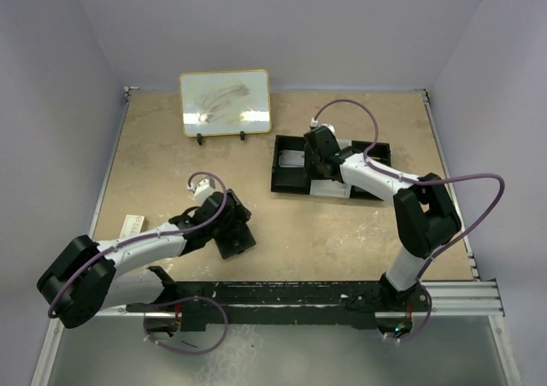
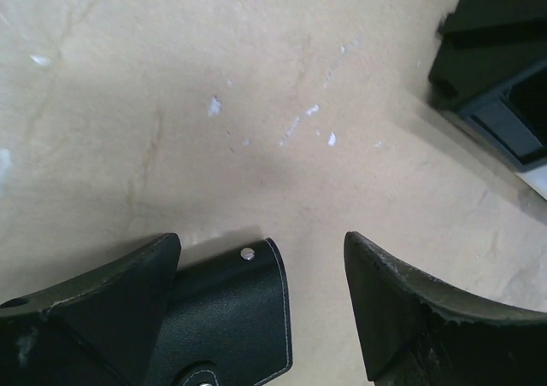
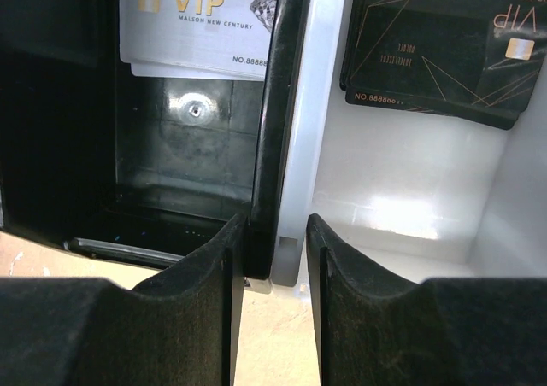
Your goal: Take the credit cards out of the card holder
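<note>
The black card holder (image 1: 232,235) lies closed and flat on the table at centre left. In the left wrist view the card holder (image 2: 226,318) shows its white snap dot and stitched edge. My left gripper (image 1: 224,218) is open wide just over it, and in its wrist view the left gripper (image 2: 261,248) has the left finger over the holder and the right finger on bare table. My right gripper (image 1: 320,157) hangs over the tray, and in its wrist view the right gripper (image 3: 273,232) is narrowly open with the tray's divider wall between its fingers. White VIP cards (image 3: 201,23) and black VIP cards (image 3: 444,44) lie in the tray.
The black-and-white tray (image 1: 376,151) stands at centre right; its corner also shows in the left wrist view (image 2: 500,53). A framed whiteboard (image 1: 226,102) stands at the back. A small white card-like item (image 1: 132,225) lies at the table's left edge.
</note>
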